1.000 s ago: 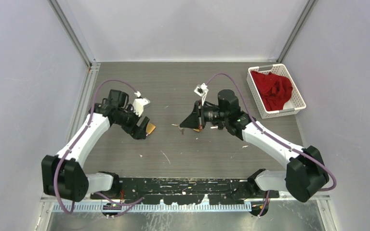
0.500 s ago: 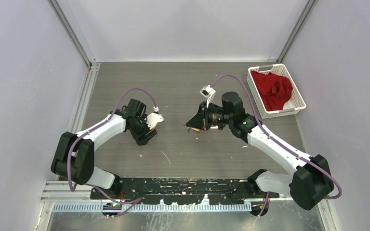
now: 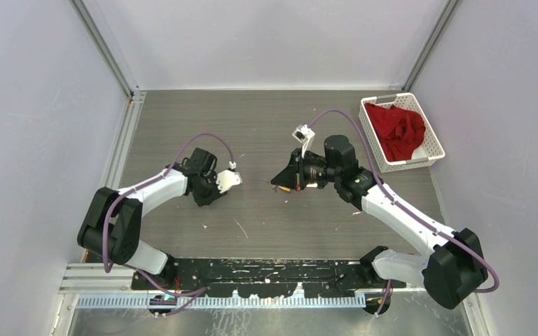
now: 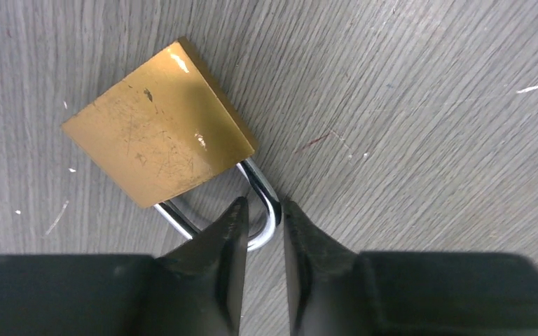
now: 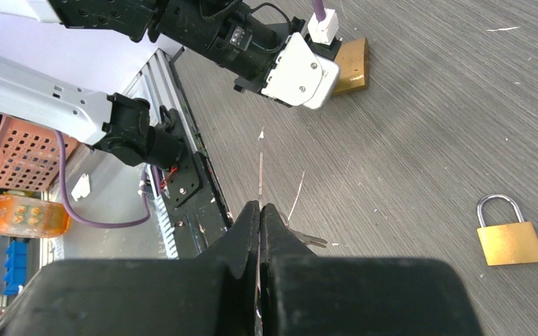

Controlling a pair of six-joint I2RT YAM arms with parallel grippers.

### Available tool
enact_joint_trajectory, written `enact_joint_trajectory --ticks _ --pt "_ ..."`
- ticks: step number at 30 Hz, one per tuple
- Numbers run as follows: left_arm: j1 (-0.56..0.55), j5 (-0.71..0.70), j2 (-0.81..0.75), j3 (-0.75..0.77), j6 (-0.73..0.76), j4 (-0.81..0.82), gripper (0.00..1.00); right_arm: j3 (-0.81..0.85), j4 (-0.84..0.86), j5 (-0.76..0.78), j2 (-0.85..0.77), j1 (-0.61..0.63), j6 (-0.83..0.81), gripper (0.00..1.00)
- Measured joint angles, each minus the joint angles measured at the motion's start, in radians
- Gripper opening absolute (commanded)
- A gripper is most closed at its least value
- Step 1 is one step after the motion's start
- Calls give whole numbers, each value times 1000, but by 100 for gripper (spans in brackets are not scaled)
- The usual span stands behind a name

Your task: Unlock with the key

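The left pincer [image 4: 263, 204] is drawn in narrow on the steel shackle [image 4: 260, 187] of a brass padlock [image 4: 157, 133]. Its two fingers [image 4: 232, 231] stand either side of the shackle's bend and are closing on it there. The padlock lies flat on the grey bench [image 3: 252, 119], its scratched broad face up and its body pointing away from the fingers. This is in the left half of the bench, about midway between the near and far edges. From above the arm hides the lock.

The right pincer [image 5: 260, 206] has its fingers pressed together on a key [image 5: 307, 241]. The key's grey metal sticks out just beside the fingertips. This pincer hangs over the middle of the bench and points toward the left edge, well apart from the left pincer.

A second padlock [image 5: 510, 241], also brass and with its shackle closed, lies flat on the bench near the right pincer. Nothing touches it.

In the far right corner of the bench stands a white slotted basket [image 3: 371, 136] with a crumpled red cloth [image 3: 399, 133] inside it.
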Motion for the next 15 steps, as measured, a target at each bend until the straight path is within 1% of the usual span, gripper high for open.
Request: enact_joint_trajectory --ticks 3,4,9,12,15 --pt "-1 1 15 13 6 -16 2 -8 5 0 -3 0 3 1" --pt "-1 0 16 15 8 -21 0 -11 5 0 -5 0 3 1" --pt "-1 0 -16 17 24 -68 0 -14 8 0 -14 0 3 1" --pt "-10 -1 -85 20 32 -136 0 -14 8 0 -15 0 3 1" --pt "-30 -7 -169 54 48 -214 0 -14 8 0 -15 0 3 1"
